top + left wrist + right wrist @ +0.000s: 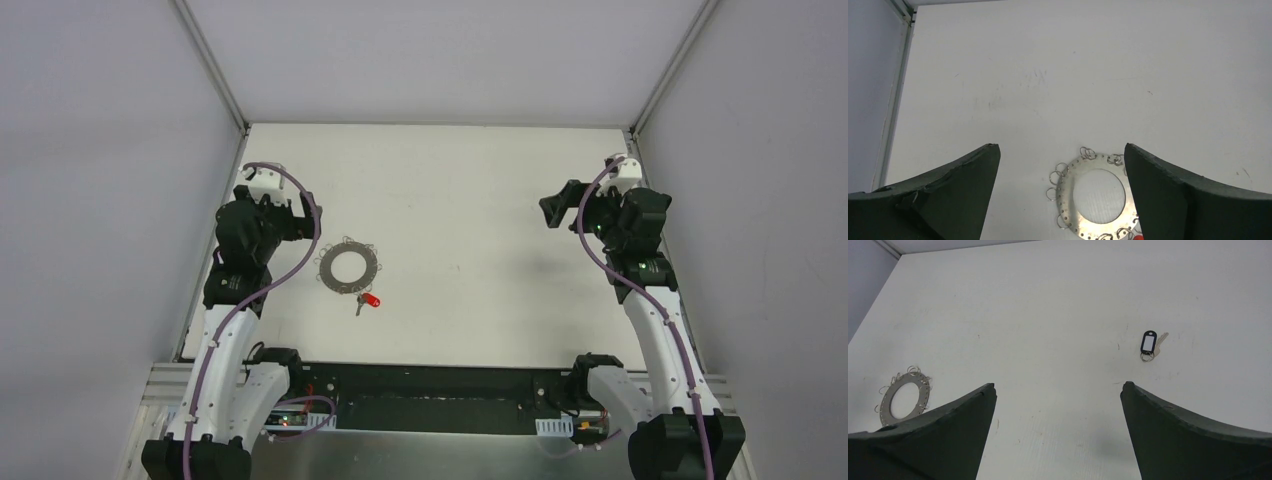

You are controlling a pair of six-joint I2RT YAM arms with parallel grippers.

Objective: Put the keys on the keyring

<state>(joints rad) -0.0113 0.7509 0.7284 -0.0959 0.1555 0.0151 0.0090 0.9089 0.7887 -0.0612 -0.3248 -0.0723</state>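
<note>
Both arms are held raised over the table [480, 170], and nothing is touched by either. The left gripper [1060, 146] is noted with jaws spread wide and nothing between them; the right gripper [1058, 385] is likewise wide and empty.

The keyring [1066, 192] is found lying flat on the left part of the table, just ahead of and below the left gripper, its small wire loops fanned round the rim. This flat lie is judged to make the loops hard to enter unless one is lifted or the ring is steadied.

The red-headed key [368, 301] is seen at the ring's near edge, touching or just beside it; whether it is already threaded on a loop cannot be told. The black-tagged key [1148, 344] lies alone, well apart from the ring and ahead of the right gripper.

The posting is judged to suit a division of labour: the left arm is set over the ring to hold it; the right arm is faced toward the loose key to fetch it. The task is taken as barely begun, since the black-tagged key is not yet brought to the ring. A thin key lying flat on a hard surface is expected to be awkward to pinch.
</note>
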